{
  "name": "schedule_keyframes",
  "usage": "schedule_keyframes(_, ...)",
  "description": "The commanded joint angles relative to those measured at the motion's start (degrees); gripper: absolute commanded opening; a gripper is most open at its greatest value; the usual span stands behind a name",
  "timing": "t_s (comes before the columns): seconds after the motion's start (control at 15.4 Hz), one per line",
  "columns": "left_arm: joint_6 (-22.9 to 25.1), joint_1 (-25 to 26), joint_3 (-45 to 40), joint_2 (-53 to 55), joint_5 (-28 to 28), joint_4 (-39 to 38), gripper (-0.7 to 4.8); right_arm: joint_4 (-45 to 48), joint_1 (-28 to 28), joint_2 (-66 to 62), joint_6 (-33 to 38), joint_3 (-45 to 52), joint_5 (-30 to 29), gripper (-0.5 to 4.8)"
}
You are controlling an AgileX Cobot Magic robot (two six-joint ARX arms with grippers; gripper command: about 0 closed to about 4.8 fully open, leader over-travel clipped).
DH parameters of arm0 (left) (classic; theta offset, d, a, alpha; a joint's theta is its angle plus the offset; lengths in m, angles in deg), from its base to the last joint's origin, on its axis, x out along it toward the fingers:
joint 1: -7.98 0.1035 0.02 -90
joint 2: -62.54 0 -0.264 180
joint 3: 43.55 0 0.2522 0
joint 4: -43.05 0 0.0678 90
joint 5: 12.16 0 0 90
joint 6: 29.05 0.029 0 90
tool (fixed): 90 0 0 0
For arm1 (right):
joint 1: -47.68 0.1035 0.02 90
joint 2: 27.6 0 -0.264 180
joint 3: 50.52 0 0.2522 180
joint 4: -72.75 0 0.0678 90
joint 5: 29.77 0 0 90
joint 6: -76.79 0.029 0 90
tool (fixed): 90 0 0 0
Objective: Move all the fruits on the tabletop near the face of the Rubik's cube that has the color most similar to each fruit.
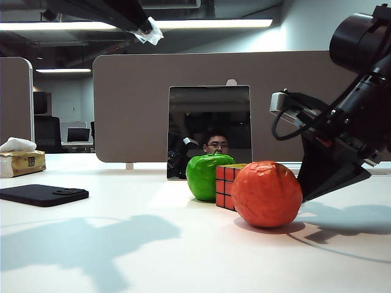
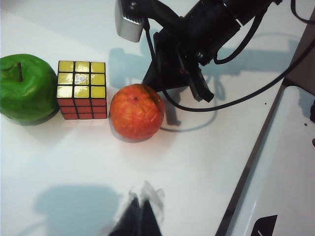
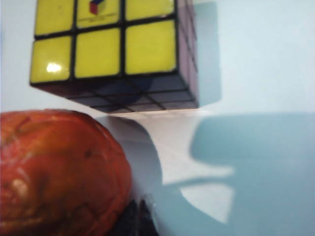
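The Rubik's cube (image 1: 226, 185) stands on the white tabletop (image 1: 122, 244), yellow face up and a red-orange face toward the exterior camera. The green apple (image 1: 206, 177) rests against its left side. The wrinkled orange fruit (image 1: 267, 194) sits at its front right corner, close to the red-orange face. My right gripper (image 1: 304, 194) is low beside the orange's right side, shut and holding nothing; its tips (image 3: 140, 212) nearly touch the orange (image 3: 54, 172), with the cube (image 3: 113, 49) ahead. My left gripper (image 1: 148, 32) hangs high above the table, shut and empty (image 2: 140, 212), looking down on apple (image 2: 24, 88), cube (image 2: 81, 88) and orange (image 2: 136, 111).
A black phone (image 1: 43, 195) lies at the left and a tissue box (image 1: 21, 160) behind it. A mirror panel (image 1: 209, 122) stands behind the fruits against the grey divider. The right arm (image 2: 197, 39) and its cable reach in beyond the orange. The table's edge (image 2: 256, 147) runs along one side.
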Motion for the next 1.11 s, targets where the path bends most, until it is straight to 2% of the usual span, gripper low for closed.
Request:
schedule_keyframes(0.07,0.0,0.0,0.1,-0.1,0.0,0.3,-0.05,-1.0,0.4,0.2,0.0,-0.2,-3.5,-0.01)
schedule_keyframes(0.39,0.0,0.0,0.1,-0.1,0.0,-0.1,-0.05,-2.0,4.5,0.3,0.1,-0.3,-4.2,-0.01)
schedule_keyframes(0.72,0.0,0.0,0.0,-0.1,0.0,-0.8,-0.05,-10.7,4.5,0.3,-0.5,-0.3,-4.8,-0.01)
schedule_keyframes(0.78,0.0,0.0,0.0,-0.1,0.0,-0.8,-0.05,-11.8,4.6,0.6,-1.4,-0.3,-8.9,-0.01)
schedule_keyframes(1.11,0.0,0.0,0.0,-0.1,0.0,-0.6,-0.05,-10.9,5.4,5.1,-1.4,-0.3,-10.5,-0.01)
